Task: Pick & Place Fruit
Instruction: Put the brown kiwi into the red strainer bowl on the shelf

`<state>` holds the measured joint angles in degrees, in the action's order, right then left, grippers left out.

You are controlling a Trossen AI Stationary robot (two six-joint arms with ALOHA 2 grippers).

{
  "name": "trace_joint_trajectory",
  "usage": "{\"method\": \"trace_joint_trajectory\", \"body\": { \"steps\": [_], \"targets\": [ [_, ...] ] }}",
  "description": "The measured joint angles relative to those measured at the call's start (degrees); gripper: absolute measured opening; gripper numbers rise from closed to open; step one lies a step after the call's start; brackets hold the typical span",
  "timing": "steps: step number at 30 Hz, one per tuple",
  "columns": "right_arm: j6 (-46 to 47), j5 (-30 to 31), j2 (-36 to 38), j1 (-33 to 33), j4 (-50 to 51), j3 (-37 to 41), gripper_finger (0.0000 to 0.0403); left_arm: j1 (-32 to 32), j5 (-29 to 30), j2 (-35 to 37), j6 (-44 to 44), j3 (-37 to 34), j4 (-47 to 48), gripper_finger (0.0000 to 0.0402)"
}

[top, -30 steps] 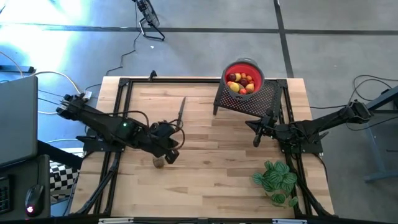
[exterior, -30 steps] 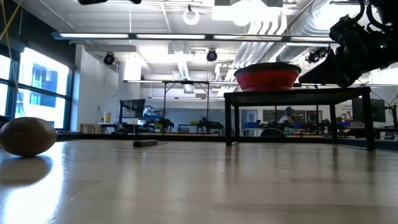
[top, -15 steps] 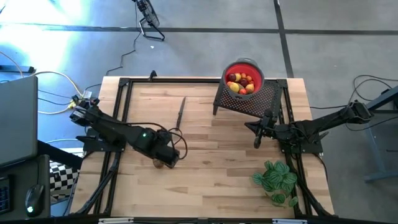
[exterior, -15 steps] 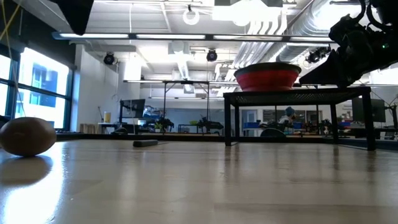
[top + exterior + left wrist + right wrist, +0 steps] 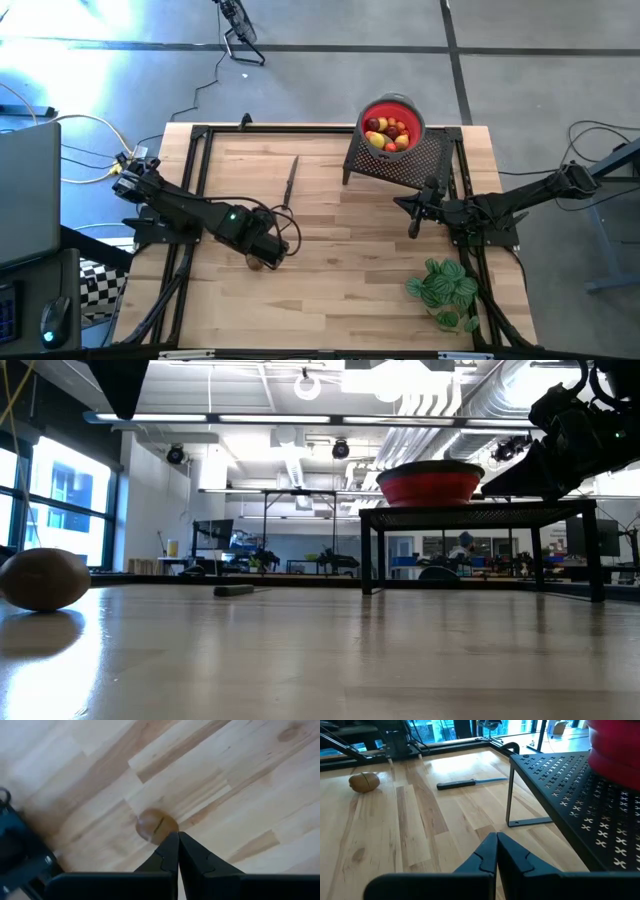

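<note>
A brown rounded fruit (image 5: pixel 256 262) lies alone on the wooden table near its left side; it also shows in the low view (image 5: pixel 42 578) and the right wrist view (image 5: pixel 364 782). My left gripper (image 5: pixel 174 835) is shut and hangs above it, pointing down, with its tips over the fruit (image 5: pixel 156 825) and clear of it. Several yellow, red and orange fruits (image 5: pixel 388 133) sit in the red bowl (image 5: pixel 391 105) on a black perforated stand (image 5: pixel 415 160). My right gripper (image 5: pixel 496 836) is shut and waits near the stand's near right corner (image 5: pixel 413 220).
A thin dark knife (image 5: pixel 291 178) lies on the table between the brown fruit and the stand. A green leafy plant (image 5: pixel 443 288) stands at the near right corner. A black frame (image 5: pixel 196 140) runs along the table's edges. Bare wood lies in the middle.
My left gripper has moved toward the table's near edge and down, ending over the brown fruit. Most of this happened in the first half second; since then it has kept nearly still. The fruit has stayed in place.
</note>
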<state>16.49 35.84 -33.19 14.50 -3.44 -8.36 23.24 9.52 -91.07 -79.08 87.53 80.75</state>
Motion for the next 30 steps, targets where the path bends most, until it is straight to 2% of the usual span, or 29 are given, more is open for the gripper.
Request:
{"method": "trace_joint_trajectory", "body": {
  "steps": [3, 6, 16, 21, 25, 30],
  "targets": [
    [0.0, 0.0, 0.0, 0.0, 0.0, 0.0, 0.0002, 0.0, 1.3, 0.0, 1.7, 0.0, 0.0, 0.0013],
    [0.0, 0.0, 0.0, 0.0, 0.0, 0.0, 0.0002, 0.0, 0.1, 0.0, 1.0, 0.0, 0.3, 0.005],
    [0.2, 0.0, 0.0, 0.0, 0.0, 0.0, 0.0002, 0.0, 0.4, 0.0, 0.6, 0.0, 0.4, 0.0251],
    [0.2, 0.0, 0.0, 0.0, 0.0, 0.0, 0.0003, 0.0, 0.4, 0.0, 0.9, 0.0, 0.4, 0.0326],
    [0.2, 0.0, 0.0, 0.0, 0.0, 0.0, 0.0003, 0.0, 0.5, 0.0, 3.8, 0.0, 0.3, 0.0354],
    [0.0, 0.0, 0.0, 0.0, 0.0, 0.1, 0.0003, 0.0, 0.5, 0.0, 6.7, 0.0, 0.2, 0.0358]
  ]
}}
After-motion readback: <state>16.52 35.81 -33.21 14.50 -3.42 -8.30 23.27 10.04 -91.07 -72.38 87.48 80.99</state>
